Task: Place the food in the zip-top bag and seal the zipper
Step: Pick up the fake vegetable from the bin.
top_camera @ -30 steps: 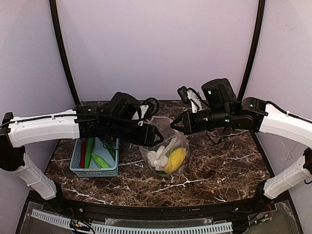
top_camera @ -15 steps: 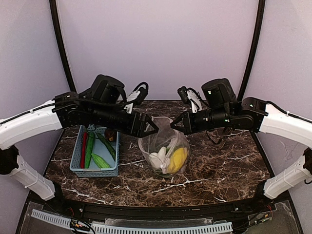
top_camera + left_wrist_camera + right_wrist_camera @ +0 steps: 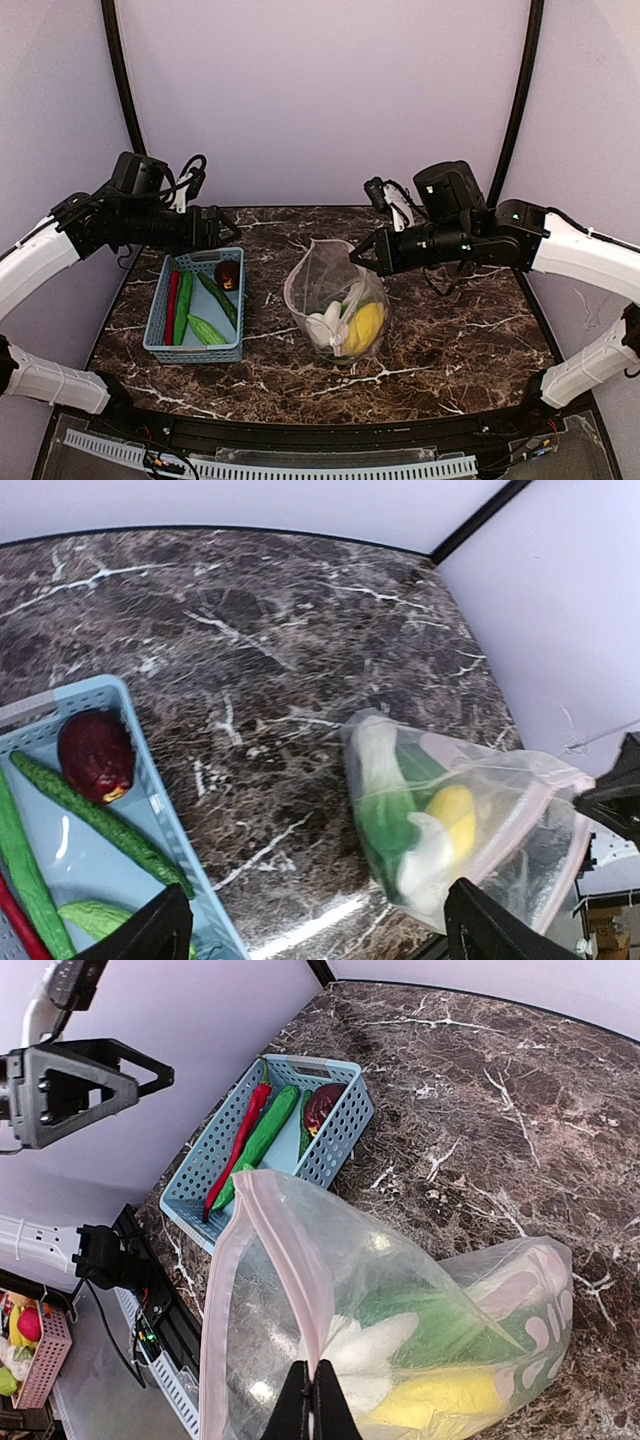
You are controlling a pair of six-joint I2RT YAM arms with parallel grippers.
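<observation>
The clear zip-top bag [image 3: 335,300] stands mid-table with its mouth open. Inside it lie a green leafy bunch [image 3: 385,815], a yellow piece [image 3: 363,326] and a white piece [image 3: 325,324]. My right gripper [image 3: 312,1400] is shut on the pale zipper [image 3: 291,1266] at the mouth's right edge [image 3: 355,255]. My left gripper [image 3: 208,228] hovers open and empty over the far end of the light blue basket [image 3: 159,322], well left of the bag. The basket holds a red chilli [image 3: 171,305], green long pieces [image 3: 207,329] and a dark red fruit [image 3: 95,755].
Bare marble tabletop [image 3: 450,340] spreads right of the bag and between bag and basket [image 3: 270,730]. Purple walls close in the back and both sides. The table's front edge has a black rim [image 3: 320,425].
My left gripper has let go at the bag's mouth, opened wider and drawn back left to above the basket. The right gripper has held still on the zipper.
</observation>
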